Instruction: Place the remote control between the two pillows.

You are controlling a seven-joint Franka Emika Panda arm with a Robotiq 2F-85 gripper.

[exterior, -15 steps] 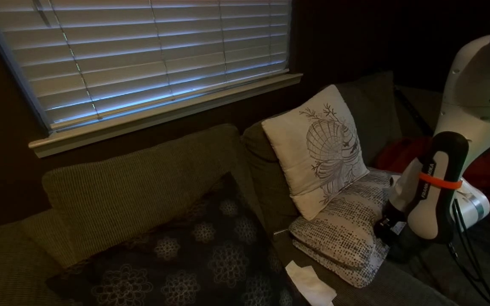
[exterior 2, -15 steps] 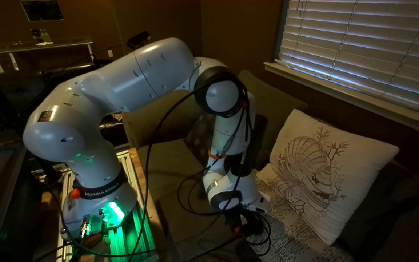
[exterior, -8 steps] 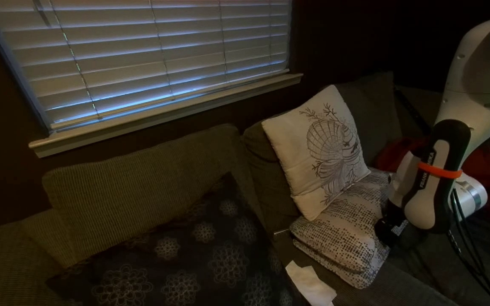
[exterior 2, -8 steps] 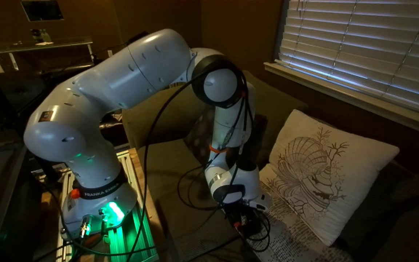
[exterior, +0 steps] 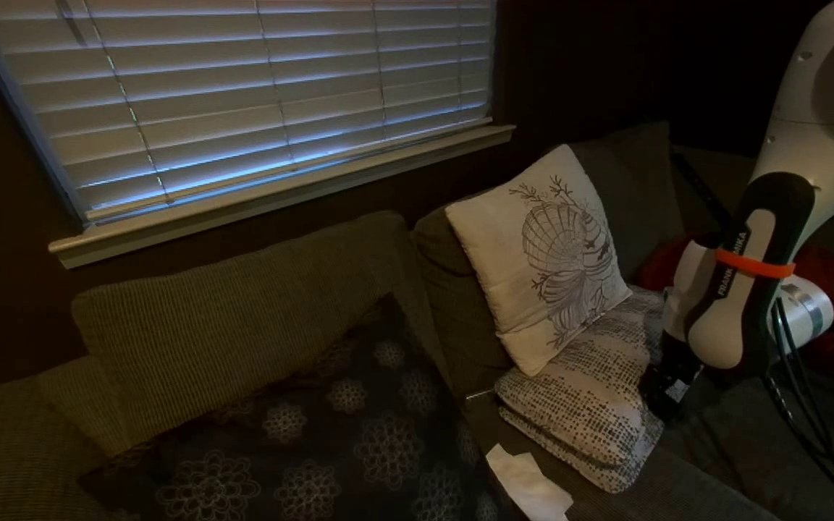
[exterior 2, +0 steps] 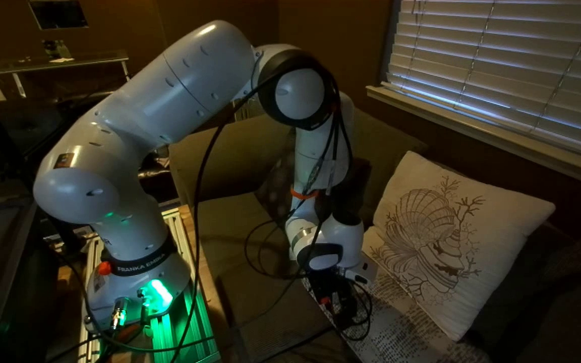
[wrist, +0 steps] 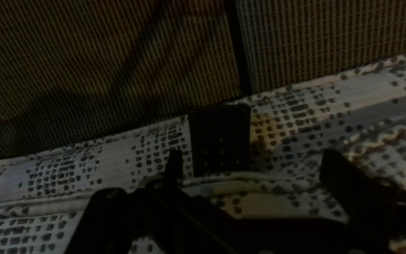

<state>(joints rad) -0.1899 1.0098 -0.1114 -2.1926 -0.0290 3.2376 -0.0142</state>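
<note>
While the hand (wrist: pixel 252 160) stands with its fingers spread, the remote control (wrist: pixel 220 134) lies free of its grip, lodged between the upper and lower layers of the speckled pillow (exterior: pixel 569 398). Whether these are one pillow or a stacked pair, I cannot establish. One end of the remote control, bearing rows of small pale markings, protrudes over the lower layer; the rest is hidden under the upper layer's edge. One finger is close beside it, contact undetermined; its partner is well apart. From where I stand, the cream shell pillow (exterior: pixel 547 275) is tilted against the back of the sofa (exterior: pixel 243 325), its lower edge on the speckled one. A navy cushion (exterior: pixel 344 434) with pale flowers rests further along, a white sheet (exterior: pixel 529 481) between it and the speckled pillow.
</note>
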